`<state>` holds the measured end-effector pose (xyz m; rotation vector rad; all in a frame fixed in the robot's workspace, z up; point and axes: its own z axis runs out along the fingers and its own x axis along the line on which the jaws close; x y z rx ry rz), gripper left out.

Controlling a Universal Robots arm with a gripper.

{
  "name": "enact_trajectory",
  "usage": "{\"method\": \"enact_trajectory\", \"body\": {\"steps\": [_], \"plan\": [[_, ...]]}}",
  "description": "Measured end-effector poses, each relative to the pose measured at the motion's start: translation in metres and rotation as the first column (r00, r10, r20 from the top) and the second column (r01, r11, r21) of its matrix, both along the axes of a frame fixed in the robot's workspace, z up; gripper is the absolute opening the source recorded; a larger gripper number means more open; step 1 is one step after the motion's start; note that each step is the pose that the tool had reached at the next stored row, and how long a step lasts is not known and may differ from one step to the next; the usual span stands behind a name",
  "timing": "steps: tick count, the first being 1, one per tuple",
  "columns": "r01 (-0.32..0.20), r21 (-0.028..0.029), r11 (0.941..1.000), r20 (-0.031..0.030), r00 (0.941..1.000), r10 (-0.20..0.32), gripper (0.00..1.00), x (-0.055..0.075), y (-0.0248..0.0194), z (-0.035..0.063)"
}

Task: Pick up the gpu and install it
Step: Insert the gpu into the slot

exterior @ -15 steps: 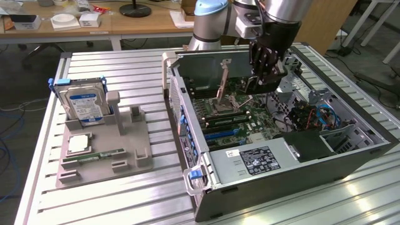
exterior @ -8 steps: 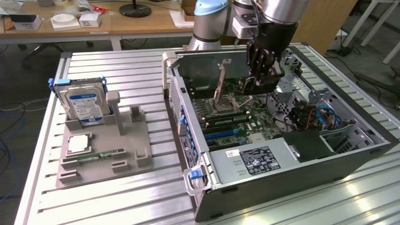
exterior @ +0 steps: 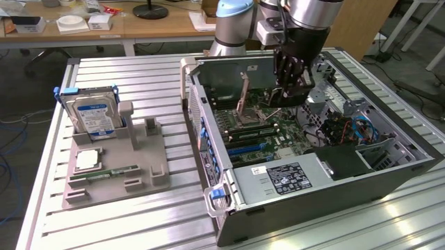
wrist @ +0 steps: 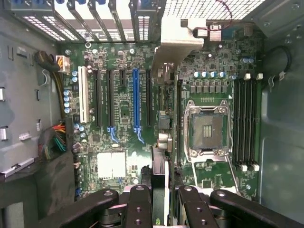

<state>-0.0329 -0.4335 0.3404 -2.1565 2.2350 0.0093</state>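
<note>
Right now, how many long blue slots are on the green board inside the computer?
1. The blue slot lies between black slots on the green board. More could be hidden behind the gpu that the gripper holds.
</note>
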Motion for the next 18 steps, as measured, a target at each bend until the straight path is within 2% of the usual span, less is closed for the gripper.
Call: {"method": "enact_trajectory", "body": {"steps": [2, 9, 15, 18], "plan": [[0.001, -0.0002, 1.0000, 0.0000, 1.0000, -0.001, 0.27, 0.000, -0.0025, -0.0004], [0.001, -0.0004, 1.0000, 0.0000, 1.0000, -0.001, 0.27, -0.005, -0.0034, -0.0022], [0.001, -0.0011, 1.0000, 0.0000, 1.0000, -0.001, 0.27, -0.006, -0.0115, -0.0027], [0.001, -0.0014, 1.0000, 0.0001, 1.0000, -0.001, 0.27, -0.011, -0.0122, -0.0043]]}}
